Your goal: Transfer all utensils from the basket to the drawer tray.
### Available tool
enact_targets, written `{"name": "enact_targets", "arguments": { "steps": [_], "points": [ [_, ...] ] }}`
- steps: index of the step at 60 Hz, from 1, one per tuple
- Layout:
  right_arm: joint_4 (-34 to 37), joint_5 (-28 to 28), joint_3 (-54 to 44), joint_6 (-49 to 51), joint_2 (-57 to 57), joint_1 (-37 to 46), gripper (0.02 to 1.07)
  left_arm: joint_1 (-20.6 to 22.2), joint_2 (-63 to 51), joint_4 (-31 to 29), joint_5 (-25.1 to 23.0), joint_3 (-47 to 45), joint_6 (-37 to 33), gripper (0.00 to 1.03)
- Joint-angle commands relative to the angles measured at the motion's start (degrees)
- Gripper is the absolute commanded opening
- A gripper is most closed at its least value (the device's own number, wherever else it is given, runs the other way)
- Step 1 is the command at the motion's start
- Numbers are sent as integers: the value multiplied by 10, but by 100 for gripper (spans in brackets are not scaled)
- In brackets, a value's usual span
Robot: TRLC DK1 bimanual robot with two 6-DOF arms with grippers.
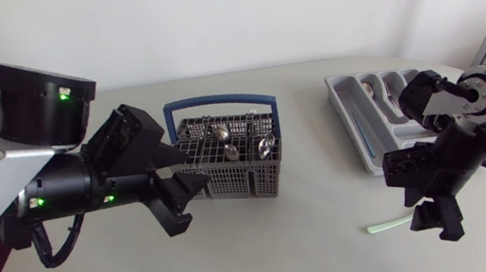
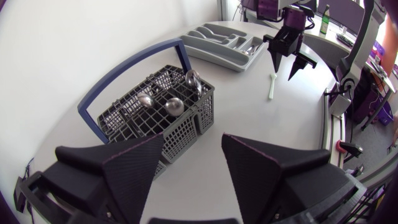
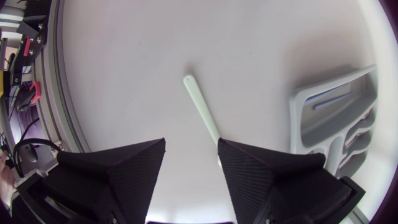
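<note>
Low on the right of the head view, a thin, pale green utensil (image 1: 386, 225) is lying flat on the smooth table (image 1: 268, 247), not in the tray yet. The right claw (image 1: 431, 214) is hanging over one end of it, fingers wide open and holding nothing. At the middle left, the left claw (image 1: 190, 201) is sitting just beside the basket (image 1: 229, 171), also wide open and holding nothing. The basket is grey plastic full of little holes, with a bent blue handle (image 1: 219, 100). Shiny round metal spoons (image 1: 264, 147) are standing in it, so I think the job is only partly done. At the upper right, the grey tray (image 1: 346, 112) with long slots is already holding a few shiny pieces.
</note>
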State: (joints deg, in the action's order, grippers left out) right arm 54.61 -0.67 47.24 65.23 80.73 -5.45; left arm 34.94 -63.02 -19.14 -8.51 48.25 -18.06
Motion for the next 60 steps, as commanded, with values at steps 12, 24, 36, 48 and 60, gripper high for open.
{"name": "enact_targets", "arguments": {
  "steps": [12,24,36,48,60],
  "points": [
    [-86,24,-66,14,88,114,61,2,4,-3,-7,-17,-14,67],
    [-122,21,-15,17,150,135,61,3,2,1,-8,-16,-14,67],
    [-157,-8,43,-28,210,115,61,2,5,0,-9,-21,-14,67],
    [-96,-28,42,-83,126,55,61,-6,11,-4,-10,-22,-19,67],
    [-84,-60,0,-121,73,-28,62,-7,11,-3,-13,-21,-18,67]
  ]
}}
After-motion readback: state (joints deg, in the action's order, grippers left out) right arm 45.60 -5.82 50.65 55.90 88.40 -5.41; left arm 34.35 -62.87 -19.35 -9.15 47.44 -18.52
